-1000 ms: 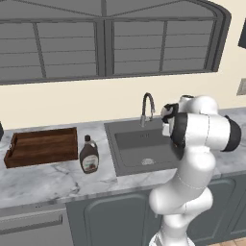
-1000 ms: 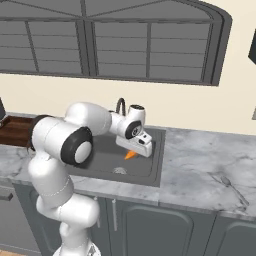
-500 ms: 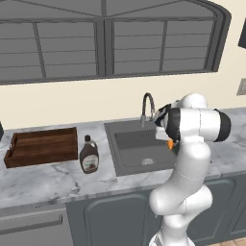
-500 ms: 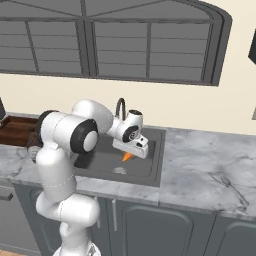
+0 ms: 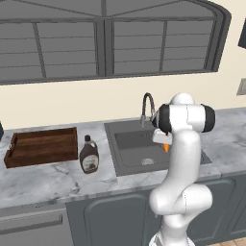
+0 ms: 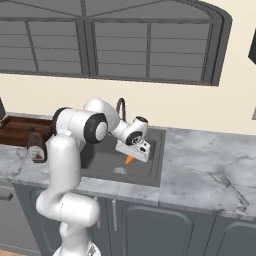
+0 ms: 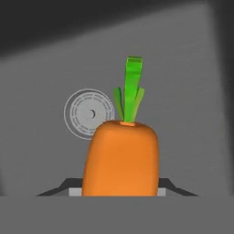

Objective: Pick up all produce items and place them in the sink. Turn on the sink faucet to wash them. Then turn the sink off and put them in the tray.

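The small orange carrot (image 7: 121,157) with green leaves sits between my fingertips, orange body hanging toward the sink floor. My gripper (image 5: 163,142) is shut on the carrot (image 5: 166,148) and hangs over the right part of the sink (image 5: 129,143), above the round drain (image 7: 89,113). From the right, the gripper (image 6: 131,156) holds the carrot (image 6: 129,160) just over the basin (image 6: 102,159). The faucet (image 5: 146,104) arches at the basin's back edge, left of the hand. The wooden tray (image 5: 43,146) lies on the counter far left.
A brown syrup bottle (image 5: 89,154) stands between tray and sink. Marble counter (image 6: 200,160) stretches right of the basin. Behind the counter rises a wall with dark-framed windows. Grey cabinet fronts run below the counter's front edge.
The arm's upper links have moved back toward the wall. The hand, still holding the carrot, has sunk a little lower over the basin.
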Robot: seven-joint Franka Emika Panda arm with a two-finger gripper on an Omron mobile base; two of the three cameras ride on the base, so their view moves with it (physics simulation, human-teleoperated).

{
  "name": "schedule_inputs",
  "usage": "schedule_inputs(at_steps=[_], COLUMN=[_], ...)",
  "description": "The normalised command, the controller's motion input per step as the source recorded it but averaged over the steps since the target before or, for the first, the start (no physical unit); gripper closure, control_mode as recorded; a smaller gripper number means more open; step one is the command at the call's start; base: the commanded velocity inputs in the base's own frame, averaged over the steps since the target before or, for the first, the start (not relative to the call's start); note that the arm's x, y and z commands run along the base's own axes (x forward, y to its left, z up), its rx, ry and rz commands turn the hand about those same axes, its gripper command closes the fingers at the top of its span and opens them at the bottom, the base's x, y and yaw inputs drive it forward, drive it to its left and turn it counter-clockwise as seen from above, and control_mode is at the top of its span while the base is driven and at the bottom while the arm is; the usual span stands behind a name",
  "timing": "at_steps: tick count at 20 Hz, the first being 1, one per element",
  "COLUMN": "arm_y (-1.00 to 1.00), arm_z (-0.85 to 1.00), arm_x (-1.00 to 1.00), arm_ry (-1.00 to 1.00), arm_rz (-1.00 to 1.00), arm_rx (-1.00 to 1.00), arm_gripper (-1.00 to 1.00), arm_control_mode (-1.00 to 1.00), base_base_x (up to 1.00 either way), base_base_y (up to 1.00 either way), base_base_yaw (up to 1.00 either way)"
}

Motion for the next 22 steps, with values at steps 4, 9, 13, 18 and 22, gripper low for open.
schedule_inputs(at_steps=[4, 9, 13, 18, 22], arm_y=[0.01, 0.0, 0.0, 0.0, 0.0], arm_z=[-0.41, -0.44, -0.43, -0.42, -0.4], arm_x=[0.51, 0.42, 0.27, 0.28, 0.28], arm_ry=[0.09, 0.01, 0.0, -0.02, -0.13], arm_rz=[0.0, 0.0, 0.0, 0.0, 0.0], arm_rx=[0.05, 0.02, 0.01, 0.0, 0.0], arm_gripper=[1.0, 1.0, 1.0, 1.0, 1.0], arm_control_mode=[-1.0, -1.0, -1.0, -1.0, -1.0], base_base_x=[0.0, 0.0, 0.0, 0.0, 0.0], base_base_y=[0.0, 0.0, 0.0, 0.0, 0.0], base_base_yaw=[0.0, 0.0, 0.0, 0.0, 0.0])
